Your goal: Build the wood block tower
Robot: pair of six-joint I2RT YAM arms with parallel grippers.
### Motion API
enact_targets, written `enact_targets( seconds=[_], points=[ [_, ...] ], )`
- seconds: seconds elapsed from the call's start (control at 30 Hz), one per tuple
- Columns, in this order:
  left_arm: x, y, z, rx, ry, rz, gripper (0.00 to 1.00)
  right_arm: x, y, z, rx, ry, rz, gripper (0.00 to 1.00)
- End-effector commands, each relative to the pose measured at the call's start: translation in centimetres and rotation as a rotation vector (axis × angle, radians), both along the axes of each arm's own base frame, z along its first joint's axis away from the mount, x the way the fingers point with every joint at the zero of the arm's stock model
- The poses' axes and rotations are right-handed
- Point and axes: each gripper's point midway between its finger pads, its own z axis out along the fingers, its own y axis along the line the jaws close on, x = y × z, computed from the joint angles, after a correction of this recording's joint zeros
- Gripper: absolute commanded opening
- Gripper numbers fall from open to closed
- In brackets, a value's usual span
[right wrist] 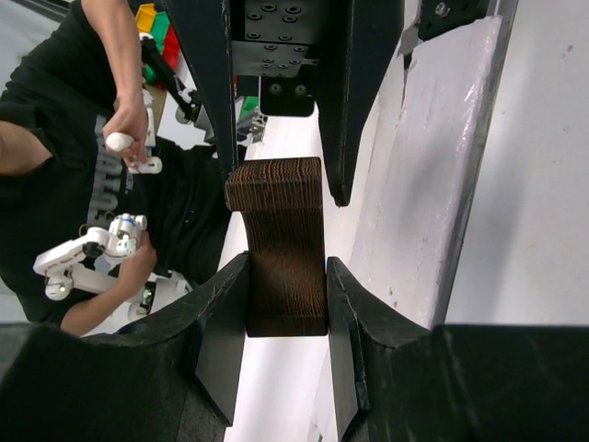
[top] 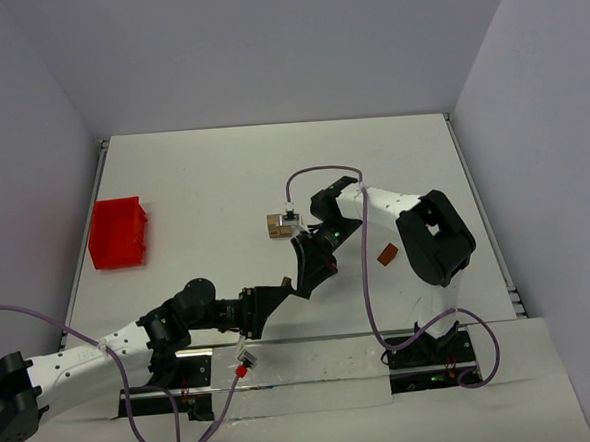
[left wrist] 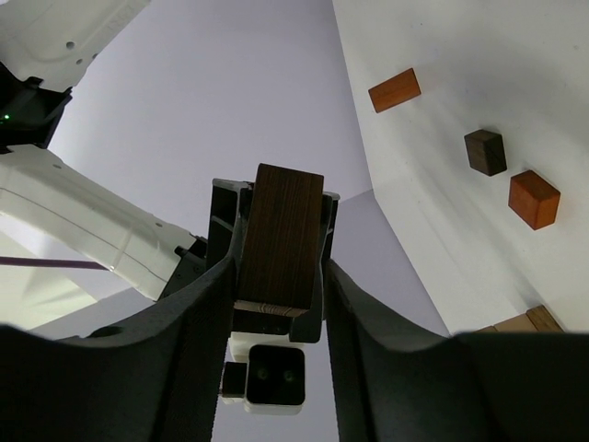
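Tower (top: 275, 225): from above, you have only a small cluster of tan blocks so far, lying on the surface (top: 202, 177) just beyond the right arm. The left pincer (top: 284, 287) and right pincer (top: 306, 263) meet tip to tip in the air, nearer you than that cluster. This view does not show what sits between them. One reddish block (top: 386, 254) lies loose beside the right arm.

In the left wrist view, a dark block (left wrist: 281, 239) stands lengthwise between the left fingers (left wrist: 207, 313). They stand either side of it with a slight gap, so it looks not yet gripped, with only its near end between them. The right pincer's tips flank the far end. More loose blocks lie well apart on the surface behind, and the tan cluster shows at the lower right corner.

In the right wrist view, the right pincer is clamped on the same dark block, its fingers (right wrist: 225, 322) pressed to both faces, with the left fingers at the far end.

This looks like a handover, so:
- Make sure your left grip is firm before you loosen the right.
- Open the right slowly, then draw it back straight along the block's length so the block is not twisted.
- With so short a hold, the block may pivot, so carry it gently to the tower.
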Motion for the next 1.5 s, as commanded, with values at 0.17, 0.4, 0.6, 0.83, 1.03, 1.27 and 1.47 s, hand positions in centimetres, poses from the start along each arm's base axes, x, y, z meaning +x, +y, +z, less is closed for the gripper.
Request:
enact_targets(
  seconds=[0.17, 0.4, 0.6, 0.83, 1.03, 1.27, 1.47],
  points=[
    [-0.4, -0.5, 1.6, -0.04, -0.012, -0.03, 0.41, -1.2, 0.4, 2.3, -0.019, 0.101, 0.008, 0.0],
    [-0.6, -0.3, 1.5, -0.039, -0.009, -0.033, 0.17, -0.8, 0.8, 2.3, -0.048, 0.114, 0.014, 0.41],
    [-0.3, 0.4, 2.6, -0.038, 0.11, 0.016, 0.0, 0.5, 0.6, 3.4, -0.019, 0.047, -0.009, 0.9],
    [-0.8, 1.1, 4.3, 0.01, 0.398, 0.064, 0.0, 7.1, -2.4, 6.0, 0.068, -0.077, -0.225, 0.97],
    [1.8, -0.9, 6.2, 0.046, 1.073, 0.354, 0.0, 15.5, -9.6, 9.2, 0.135, -0.18, -0.565, 1.0],
    [6.6, -2.0, 10.1, -0.113, 1.52, 0.421, 0.0, 19.2, -15.4, 11.2, 0.136, -0.155, -0.782, 1.0],
    [11.0, -1.6, 11.3, -0.149, 1.751, 0.521, 0.0, 19.7, -16.5, 10.3, 0.108, -0.019, -0.831, 1.0]
  ],
)
